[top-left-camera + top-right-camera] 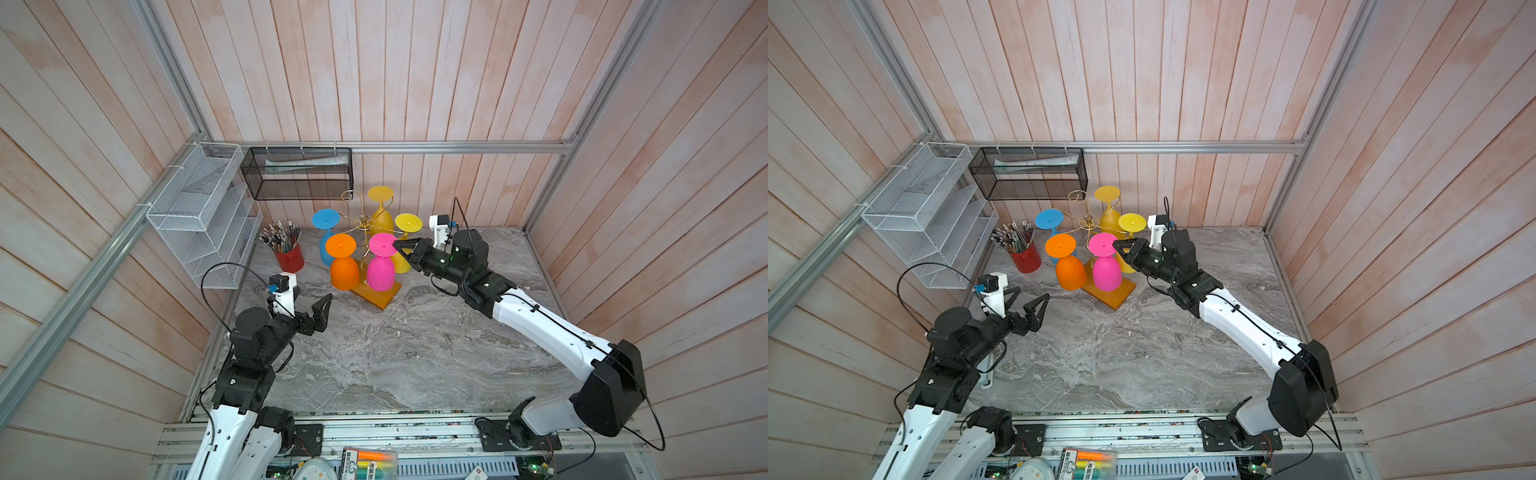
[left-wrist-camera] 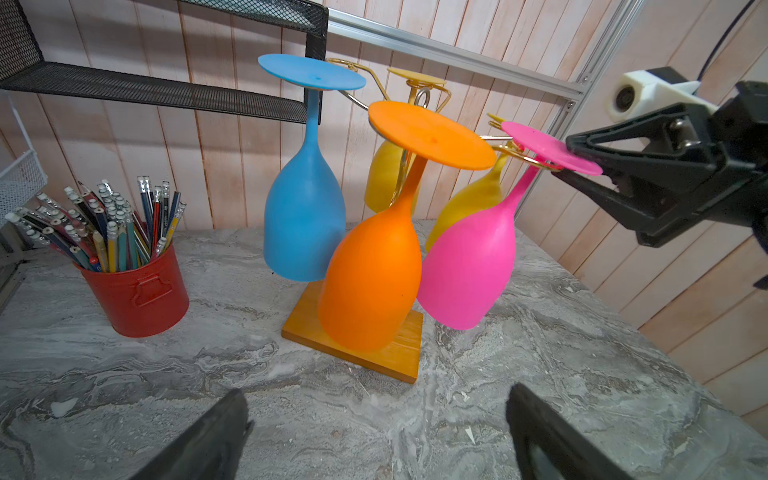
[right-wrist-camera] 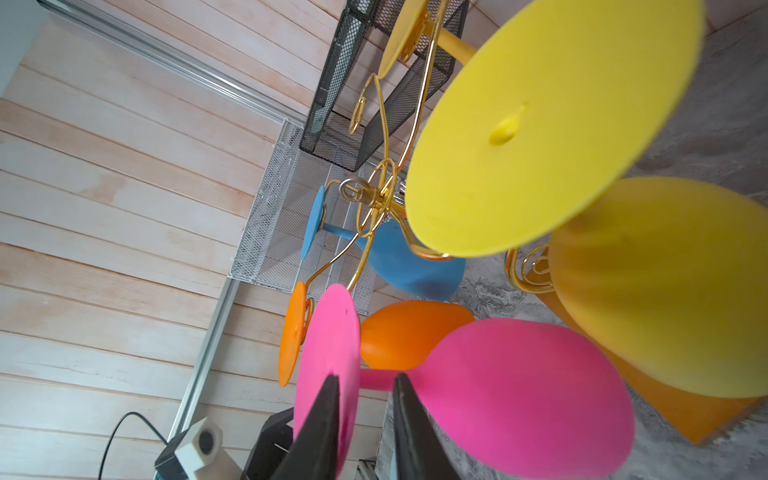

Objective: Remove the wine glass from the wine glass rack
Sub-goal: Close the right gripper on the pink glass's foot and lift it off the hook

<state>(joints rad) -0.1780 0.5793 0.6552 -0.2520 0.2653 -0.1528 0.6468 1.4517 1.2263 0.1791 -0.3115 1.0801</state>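
Observation:
The wine glass rack (image 1: pixel 365 222) (image 2: pixel 386 353), gold wire on an orange-brown wooden base, stands at the back of the marble table with several glasses hanging upside down. The pink wine glass (image 1: pixel 380 270) (image 1: pixel 1106 272) (image 2: pixel 469 266) (image 3: pixel 519 395) hangs on the near right arm, tilted. My right gripper (image 1: pixel 397 245) (image 1: pixel 1117 246) (image 2: pixel 565 160) (image 3: pixel 365 378) straddles its round foot, one jaw above and one below; a narrow gap still shows beside the foot. My left gripper (image 1: pixel 309 297) (image 1: pixel 1030 295) (image 2: pixel 376 392) hovers wide open and empty, left of the base.
Orange (image 1: pixel 344 270), blue (image 1: pixel 326 218) and two yellow glasses (image 1: pixel 380 193) hang close around the pink one. A red cup of pencils (image 1: pixel 289 257) stands left of the rack. White (image 1: pixel 199 216) and black (image 1: pixel 299 174) mesh baskets hang on the walls behind.

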